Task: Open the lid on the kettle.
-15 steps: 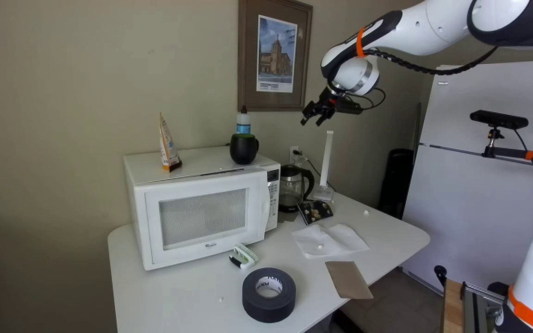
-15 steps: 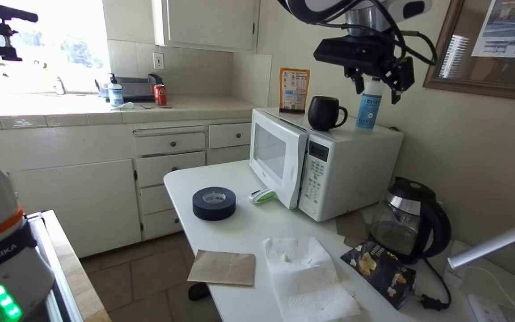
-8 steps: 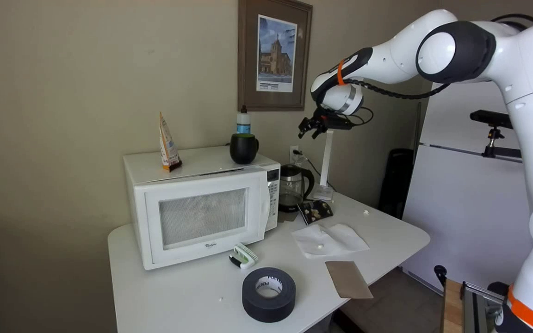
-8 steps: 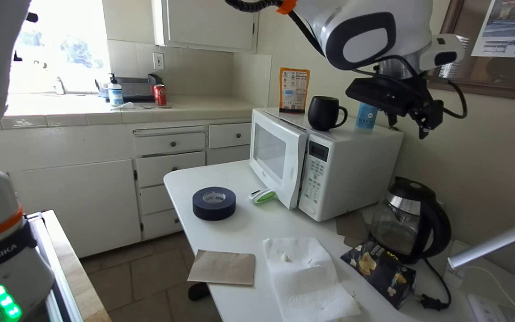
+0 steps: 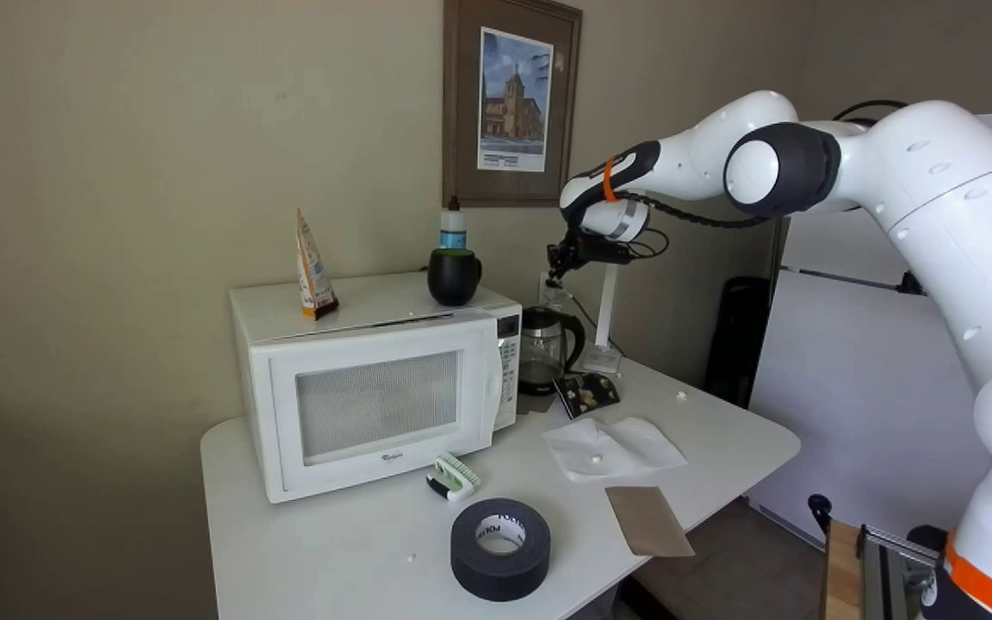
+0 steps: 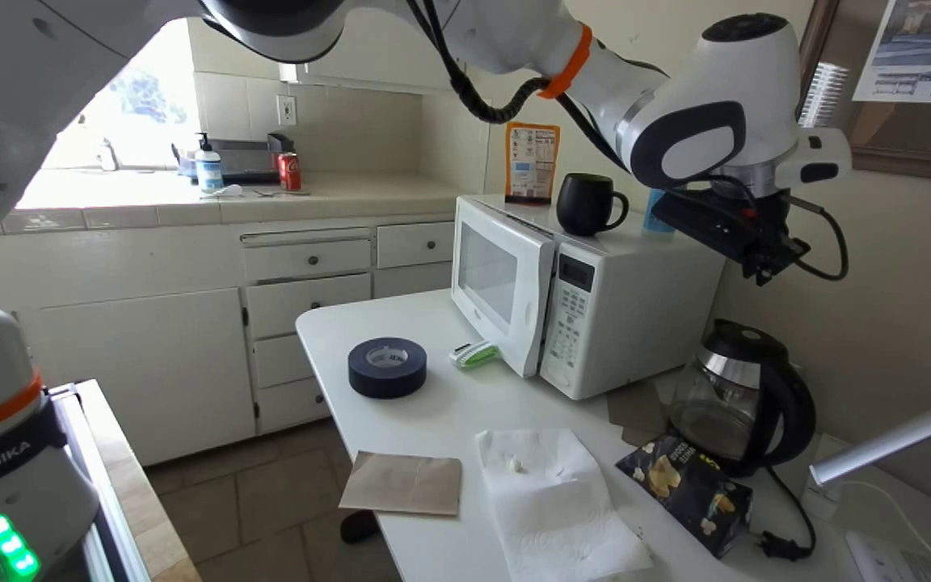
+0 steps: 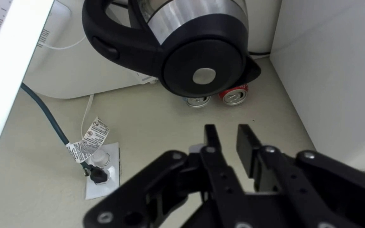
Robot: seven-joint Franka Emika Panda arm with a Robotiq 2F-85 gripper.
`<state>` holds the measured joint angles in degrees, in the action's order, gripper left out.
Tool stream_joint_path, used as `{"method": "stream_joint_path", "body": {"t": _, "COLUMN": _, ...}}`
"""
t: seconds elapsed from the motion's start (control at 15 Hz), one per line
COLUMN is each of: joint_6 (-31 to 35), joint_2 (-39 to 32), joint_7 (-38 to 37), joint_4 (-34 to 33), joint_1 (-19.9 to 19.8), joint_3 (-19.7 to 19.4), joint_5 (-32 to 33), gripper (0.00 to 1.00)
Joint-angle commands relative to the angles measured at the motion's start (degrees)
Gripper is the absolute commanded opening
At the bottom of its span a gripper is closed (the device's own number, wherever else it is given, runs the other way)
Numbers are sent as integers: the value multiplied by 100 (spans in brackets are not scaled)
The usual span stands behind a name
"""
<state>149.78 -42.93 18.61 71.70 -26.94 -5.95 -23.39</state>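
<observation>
In both exterior views the glass kettle (image 5: 539, 353) (image 6: 712, 412) stands upright beside the microwave, its black handle pointing away from it. Its round black lid (image 7: 188, 66) sits flat on top with a silver button (image 7: 204, 76) in the wrist view. My gripper (image 7: 227, 134) hangs in the air above the kettle, touching nothing. A narrow gap separates the two fingers (image 7: 247, 147), and only the wall shows through it. In an exterior view the gripper (image 6: 760, 279) is seen above the lid (image 6: 744, 339) with clear air below it.
The white microwave (image 6: 635, 315) stands close to the kettle's spout side and carries a black mug (image 6: 584, 206). A white lamp arm (image 7: 8, 76) rises on the handle side. A black snack bag (image 6: 688, 493) leans by the kettle's base. Drink cans (image 7: 234, 96) stand behind it.
The arm has come down and reached forward, bringing the gripper closer over the kettle. Its fingers have drawn much nearer together. The kettle and lid have not moved.
</observation>
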Motion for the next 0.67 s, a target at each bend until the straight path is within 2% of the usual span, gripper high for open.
{"method": "stream_joint_path", "body": {"t": 0.0, "joint_6": 79, "joint_2": -778, "joint_7": -684, "joint_4": -934, "joint_1": -44, "joint_3": 27, "joint_5": 412, "gripper": 0}}
{"method": "stream_joint_path", "body": {"t": 0.6, "joint_6": 47, "joint_2": -1954, "joint_7": -1398, "joint_4": -2212, "joint_1": -132, "joint_3": 59, "joint_5": 808, "gripper": 0}}
